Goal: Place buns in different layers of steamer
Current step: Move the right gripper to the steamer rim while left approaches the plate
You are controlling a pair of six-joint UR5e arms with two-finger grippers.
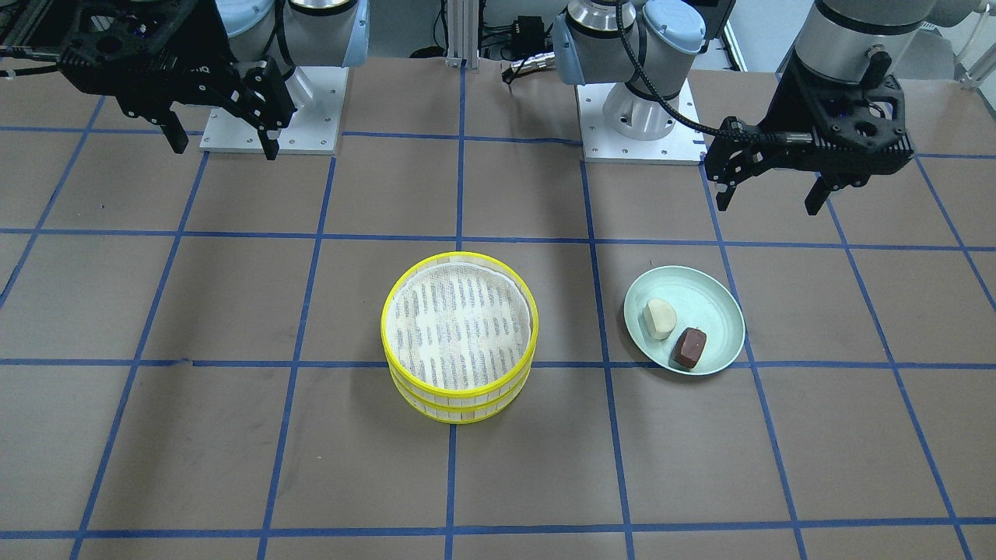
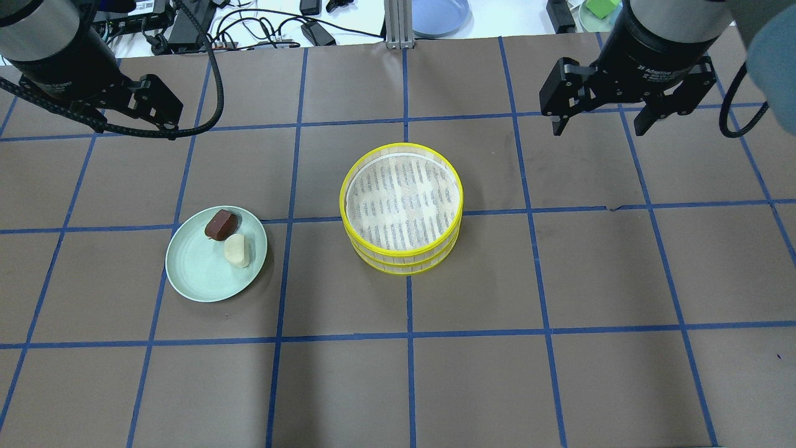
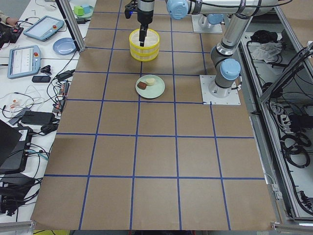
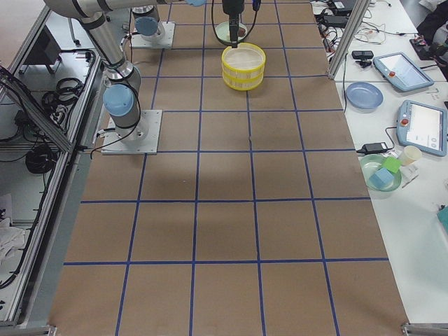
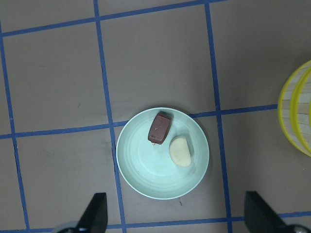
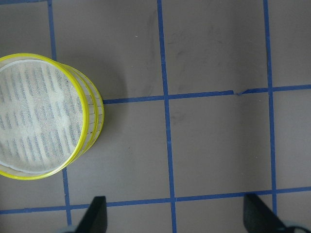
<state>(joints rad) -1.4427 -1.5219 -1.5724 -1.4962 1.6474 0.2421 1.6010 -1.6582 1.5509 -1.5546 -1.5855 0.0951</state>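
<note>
Steamer layers [image 1: 459, 398] stacked two high; buns on the plate
Top layer shows bare mesh, lower one's inside hidden; toward the stack's left-arm side, a mint plate [image 1: 716, 295] on the surface [image 1: 233, 311] holds the cream bun [image 1: 659, 319] and brown bun [image 1: 689, 347] just beside each other; left hand [image 1: 768, 204] hangs spread on that side, right hand [image 1: 223, 149] spread on the stack's other side.

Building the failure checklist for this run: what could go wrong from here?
1. The top tray sits stacked on the lower tray, covering it. Unless it is lifted off first, both buns would likely end up in one layer.
2. The cream bun and brown bun lie close together on the plate; the open left gripper could knock one while grasping the other.
3. The plate looks shallow, so a nudged bun may roll off it.
</note>
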